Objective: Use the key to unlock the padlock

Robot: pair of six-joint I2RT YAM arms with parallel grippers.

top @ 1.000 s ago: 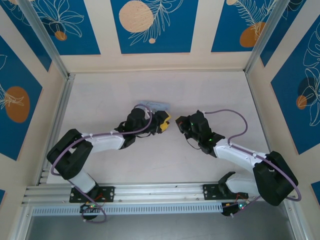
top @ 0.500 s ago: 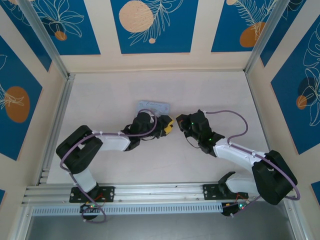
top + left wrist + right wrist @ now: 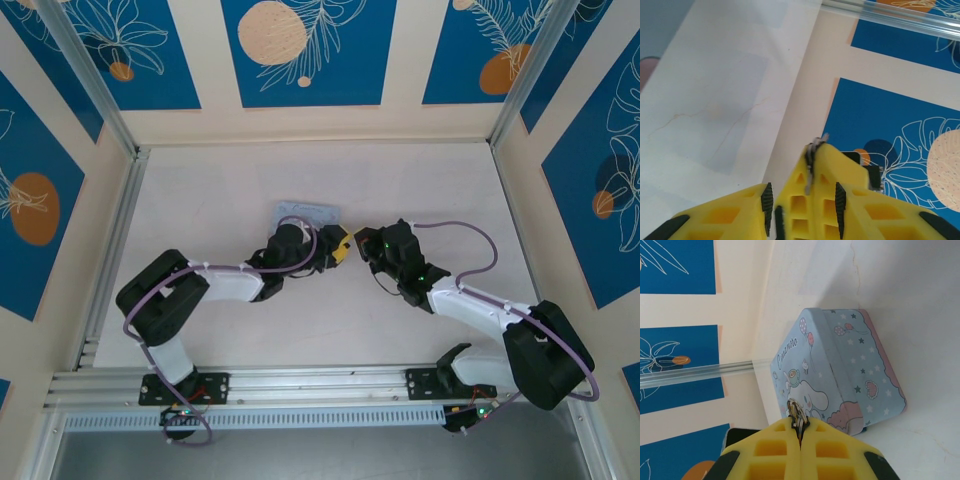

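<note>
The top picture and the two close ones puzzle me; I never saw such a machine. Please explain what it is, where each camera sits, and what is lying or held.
This is a robot with two arms bolted to the near edge of a table. The top picture looks down from above and behind them. The other two come from small cameras on the wrists, so the yellow shapes are each arm's own fingers. On the table lies a pale blue cartoon tin. The left gripper is partly open and holds nothing. The right gripper is shut on a small metal thing, apparently the key. The two grippers nearly meet close to the tin.
</note>
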